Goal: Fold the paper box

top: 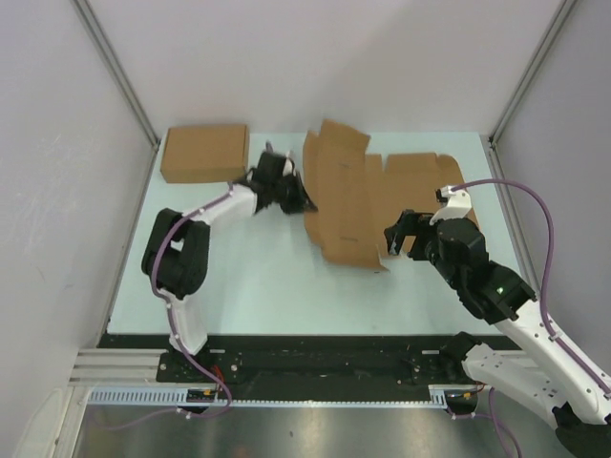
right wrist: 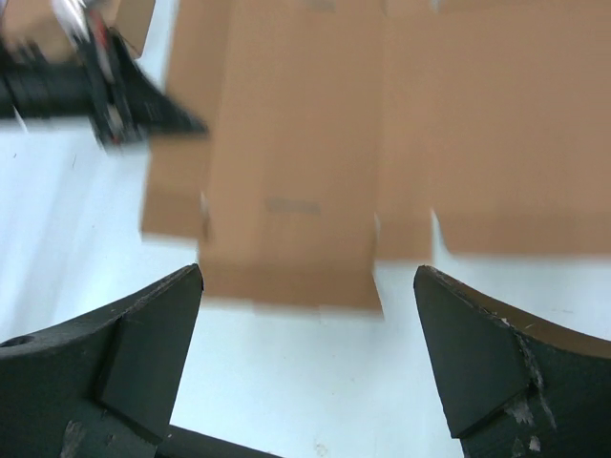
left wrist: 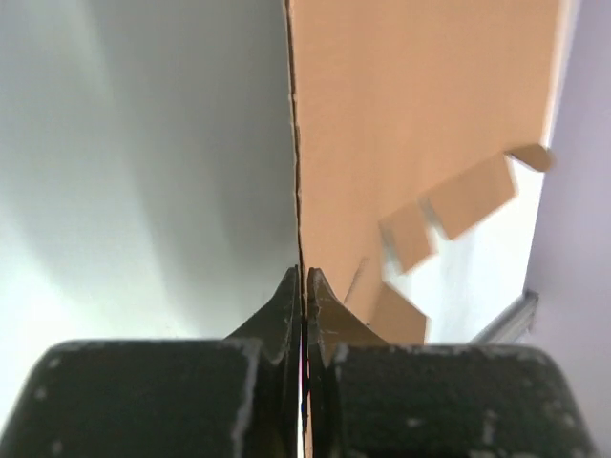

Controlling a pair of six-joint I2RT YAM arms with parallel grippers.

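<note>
- Nearest me, my right gripper (top: 399, 235) (right wrist: 307, 277) hangs with its black jaws spread wide and nothing between them; it is over the near right part of the cardboard, and I cannot tell whether it touches
- Just beyond it is the paper box (top: 348, 200) (right wrist: 305, 143) (left wrist: 420, 114), a brown die-cut cardboard sheet with side flaps and tabs, unfolded on the pale table (top: 258, 277), right of centre
- Most of that sheet lies flat, while its left panel looks lifted off the table and tilted
- At that left edge my left gripper (top: 304, 202) (left wrist: 304, 286) is pressed together, pinching the paper box; in the left wrist view the cardboard's edge runs straight up from between the two black fingers
- Farthest off, in the far left corner of the table, a closed flat brown cardboard box (top: 204, 153) rests, apart from the sheet and just behind the left arm's wrist
</note>
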